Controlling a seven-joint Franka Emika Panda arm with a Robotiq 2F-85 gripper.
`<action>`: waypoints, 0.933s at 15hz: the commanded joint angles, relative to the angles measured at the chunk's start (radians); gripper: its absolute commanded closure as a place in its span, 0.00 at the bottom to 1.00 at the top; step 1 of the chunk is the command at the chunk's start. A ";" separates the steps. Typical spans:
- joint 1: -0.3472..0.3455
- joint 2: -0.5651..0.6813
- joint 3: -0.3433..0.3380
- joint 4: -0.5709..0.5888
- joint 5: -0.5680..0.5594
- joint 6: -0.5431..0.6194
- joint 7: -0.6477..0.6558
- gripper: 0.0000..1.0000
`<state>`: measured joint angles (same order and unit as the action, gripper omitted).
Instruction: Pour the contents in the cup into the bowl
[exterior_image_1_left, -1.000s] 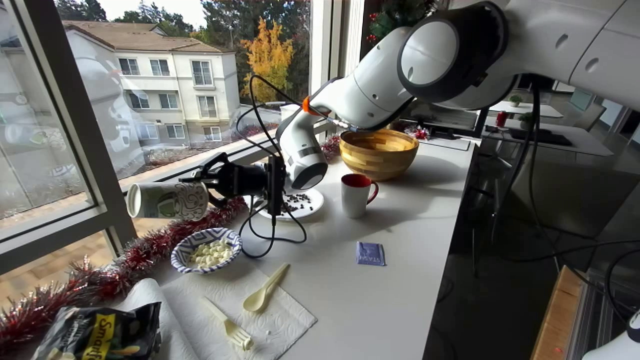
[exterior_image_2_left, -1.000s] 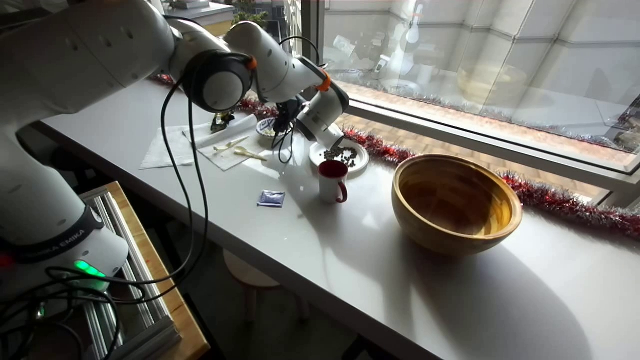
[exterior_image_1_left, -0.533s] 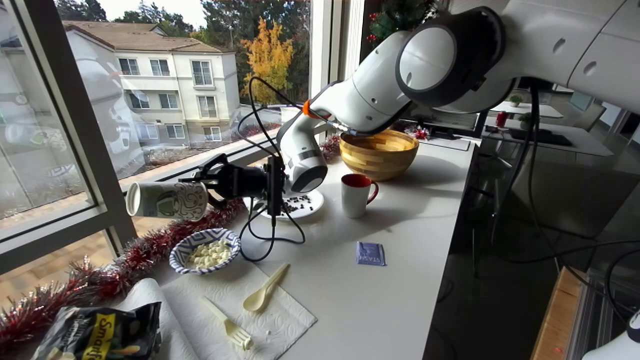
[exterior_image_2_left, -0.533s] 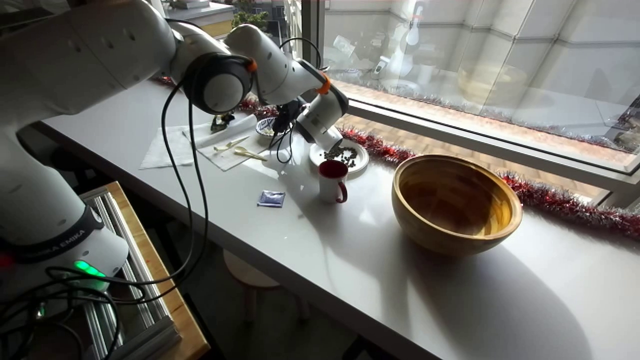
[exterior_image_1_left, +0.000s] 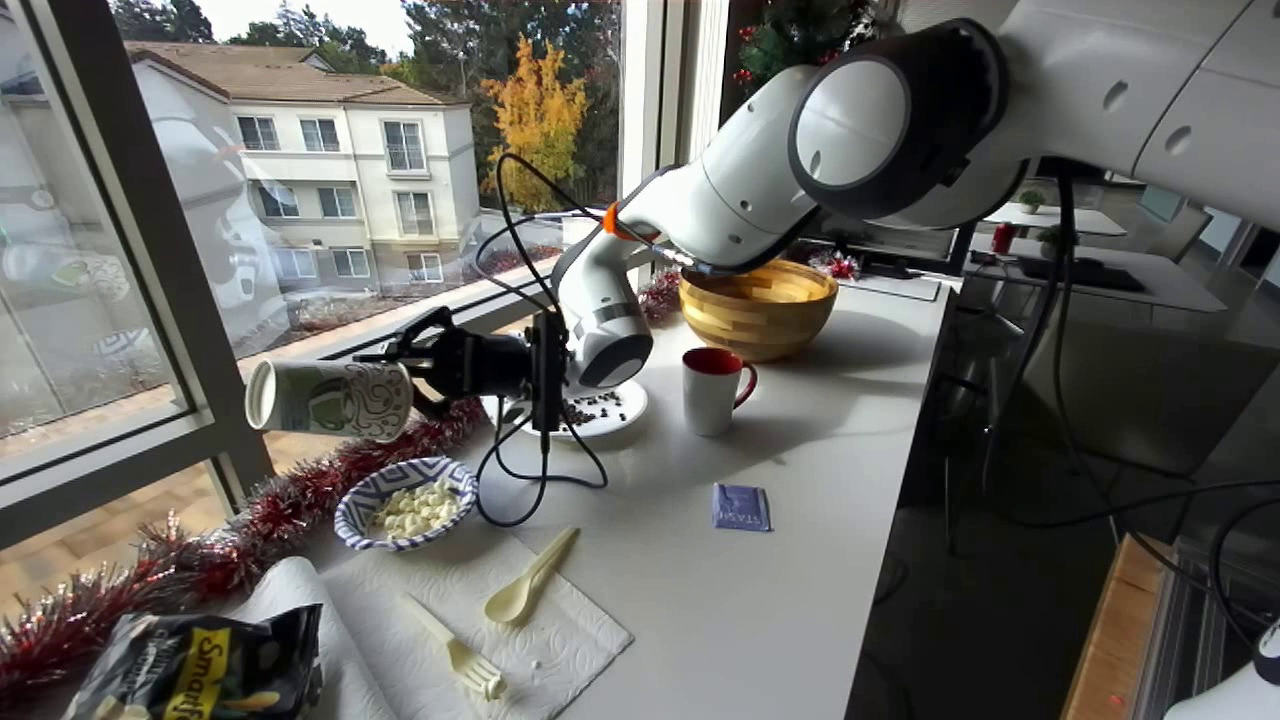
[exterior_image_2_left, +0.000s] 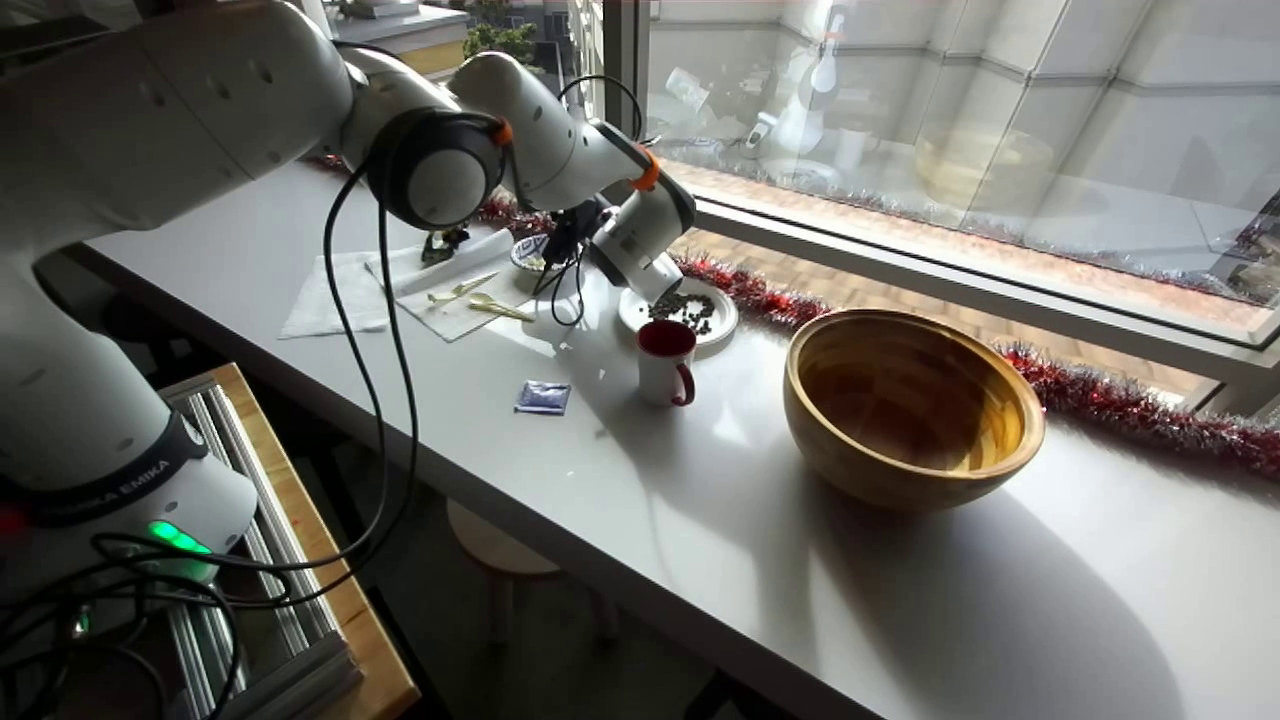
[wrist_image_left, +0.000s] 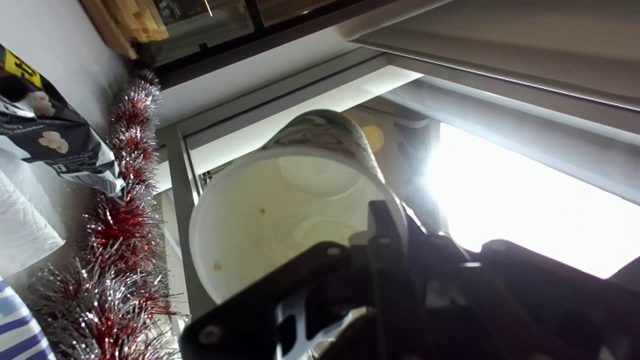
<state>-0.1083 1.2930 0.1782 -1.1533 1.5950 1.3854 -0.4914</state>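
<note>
The cup (exterior_image_1_left: 345, 400) is a paper cup with a green and brown print. It lies on its side in the air, base toward the window frame, mouth toward my gripper (exterior_image_1_left: 402, 370). My gripper is shut on the cup's rim wall, one finger inside. In the wrist view the cup (wrist_image_left: 280, 210) shows only a few brown specks inside. The bowl (exterior_image_1_left: 358, 528), white with a blue patterned rim, stands below and holds pale popcorn-like pieces. Its striped edge (wrist_image_left: 20, 325) shows in the wrist view. In an exterior view the bowl (exterior_image_2_left: 528, 252) is partly covered and the cup is hidden.
My hanging cable (exterior_image_1_left: 543, 480) touches or nearly touches the bowl's side. A plate (exterior_image_1_left: 625, 420) with dark bits, a red-lined mug (exterior_image_1_left: 708, 395), a wooden bowl (exterior_image_1_left: 760, 320), a spoon (exterior_image_1_left: 515, 598), a fork (exterior_image_1_left: 468, 660), a snack bag (exterior_image_1_left: 200, 665) and tinsel (exterior_image_1_left: 280, 500) surround it.
My gripper and the cup have moved slightly toward the window frame. The bowl has slid a little the same way, with the cable beside it. The grip on the cup is the same.
</note>
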 joint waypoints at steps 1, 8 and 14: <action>-0.001 0.002 0.011 0.003 0.023 -0.073 0.034 0.99; 0.049 -0.157 -0.134 -0.101 -0.095 0.046 0.002 0.99; 0.139 -0.423 -0.168 -0.336 -0.265 0.174 -0.007 0.99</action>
<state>-0.0323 1.0539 0.0340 -1.2945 1.4092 1.4782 -0.4852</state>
